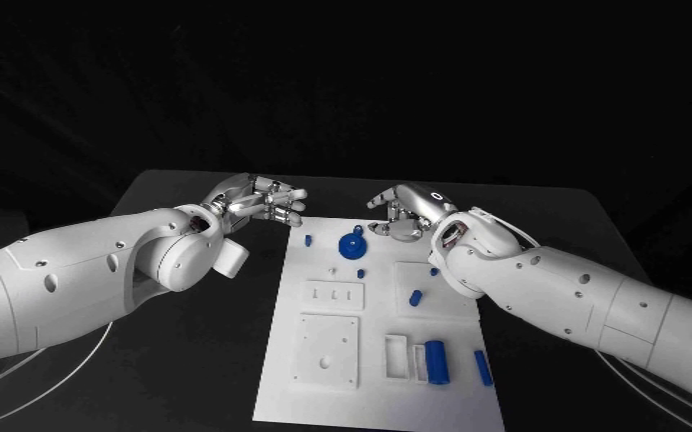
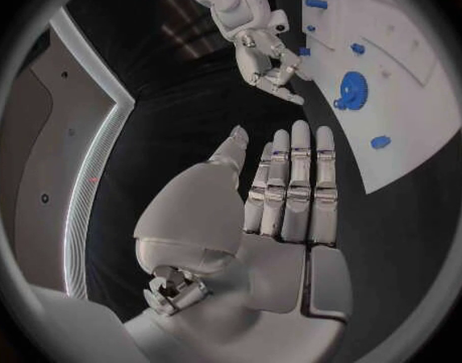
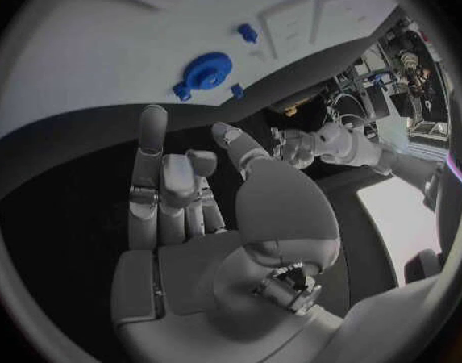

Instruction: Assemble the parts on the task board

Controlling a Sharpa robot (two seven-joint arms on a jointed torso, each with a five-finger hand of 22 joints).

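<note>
The white task board [image 1: 378,402] lies in the middle of the black table. A blue gear [image 1: 352,245] sits near its far edge, with small blue pegs [image 1: 415,297] scattered around and a blue cylinder [image 1: 436,362] near the front. My left hand [image 1: 260,200] hovers off the board's far left corner, fingers straight and holding nothing; in the left wrist view this hand [image 2: 281,210] points toward the gear [image 2: 351,89]. My right hand [image 1: 408,210] hangs low at the board's far edge, to the right of the gear [image 3: 207,71]. Its fingers [image 3: 195,165] are partly bent, the thumb stands apart, and nothing is in them.
White recessed blocks [image 1: 326,350] and a small plate [image 1: 333,296] are set in the board's left half. Another blue bar [image 1: 483,367] lies at the board's right front. Pale cables [image 1: 58,372] run over the table at the left front.
</note>
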